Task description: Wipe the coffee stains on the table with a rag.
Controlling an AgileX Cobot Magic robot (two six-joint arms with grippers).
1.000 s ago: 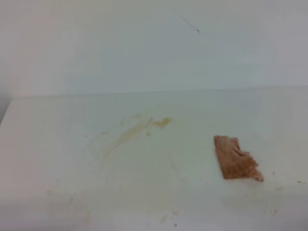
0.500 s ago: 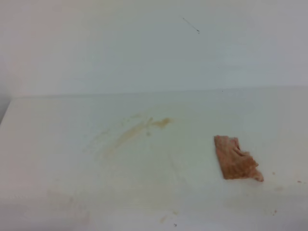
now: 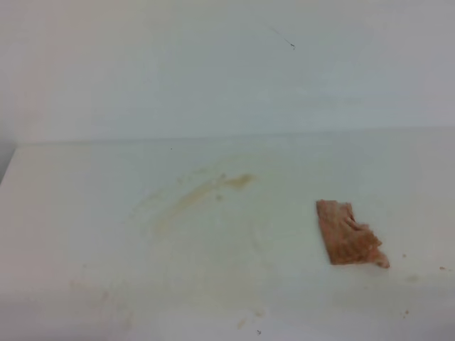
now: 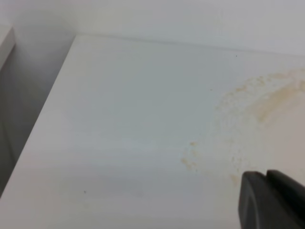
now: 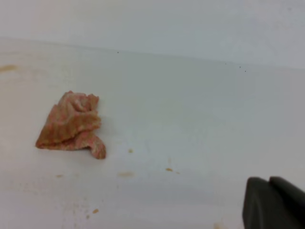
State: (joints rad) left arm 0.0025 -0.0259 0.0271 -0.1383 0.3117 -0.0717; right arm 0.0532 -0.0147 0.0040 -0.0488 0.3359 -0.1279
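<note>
The pinkish-brown rag (image 3: 350,234) lies crumpled on the white table (image 3: 85,213), right of the middle; it also shows in the right wrist view (image 5: 71,126). The coffee stains (image 3: 213,186) are a faint amber smear left of the rag, with speckled tan marks in the left wrist view (image 4: 267,102). No gripper shows in the high view. The left gripper (image 4: 267,174) is a dark tip at the lower right of its view, its fingers together, near the stain's edge. The right gripper (image 5: 268,180) looks the same, fingers together, well right of the rag. Neither holds anything.
The table's left edge (image 4: 43,114) drops off beside a grey gap. A white wall (image 3: 227,71) stands behind the table. Small brown specks (image 5: 169,169) lie on the table right of the rag, and faint marks (image 3: 245,320) near the front edge.
</note>
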